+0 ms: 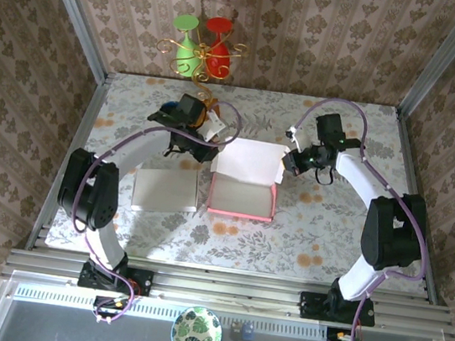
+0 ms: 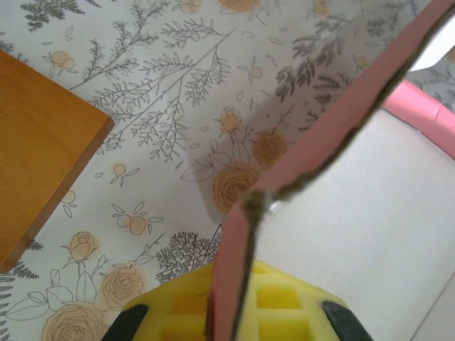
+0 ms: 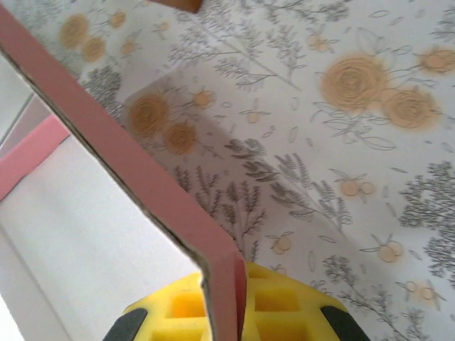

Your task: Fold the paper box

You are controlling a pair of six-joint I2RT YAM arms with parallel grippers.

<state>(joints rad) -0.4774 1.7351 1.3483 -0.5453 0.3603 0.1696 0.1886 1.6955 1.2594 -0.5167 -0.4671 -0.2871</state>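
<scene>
Evidently the paper box (image 1: 242, 198) lies centred on the table (image 1: 328, 236), its raised rear flap (image 1: 250, 160) running left to right, with the left gripper (image 1: 210, 153) pinching its left corner and the right gripper (image 1: 291, 160) its right corner, equally near.

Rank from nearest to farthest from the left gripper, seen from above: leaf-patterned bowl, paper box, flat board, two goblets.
1. paper box, gripped at its left flap by the left gripper.
2. flat board, just left of the box.
3. goblets, at the back.
4. bowl, on the near ledge.
</scene>
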